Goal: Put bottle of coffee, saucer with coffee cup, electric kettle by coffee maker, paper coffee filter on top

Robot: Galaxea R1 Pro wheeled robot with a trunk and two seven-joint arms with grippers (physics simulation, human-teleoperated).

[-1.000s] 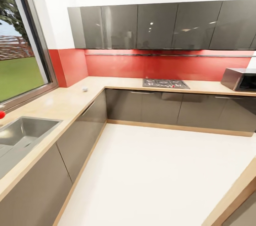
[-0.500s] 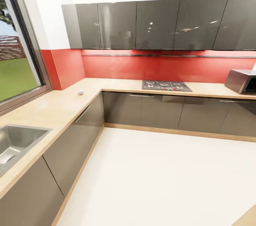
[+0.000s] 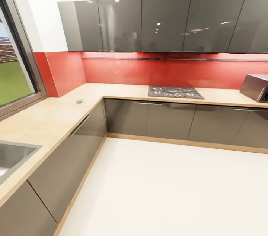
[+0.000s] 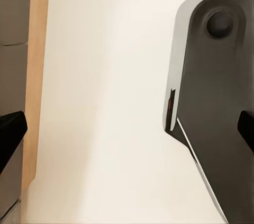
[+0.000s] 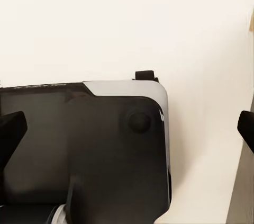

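I am on my way through the kitchen. In the left wrist view, my left gripper [image 4: 127, 131] hangs open above the white floor, its dark fingertips [image 4: 10, 135] far apart at the picture's edges. In the right wrist view, my right gripper [image 5: 127, 128] is open too, nothing between its fingertips [image 5: 11, 128], with my black base [image 5: 90, 150] beneath it. In the head view, a small white object [image 3: 78, 99] sits on the beige L-shaped countertop [image 3: 48, 117] near the corner; it is too small to identify.
A gas hob [image 3: 175, 92] is set into the back counter, and a steel microwave [image 3: 256, 87] stands at its right end. A sink [image 3: 11, 156] is at the lower left under the window [image 3: 13, 76]. Grey cabinets [image 3: 163, 24] hang above. White floor [image 3: 167, 191] spreads ahead.
The whole head view has shifted, so the camera moved closer to the corner counter. The sink and window have slid toward the left edge, the microwave toward the right.
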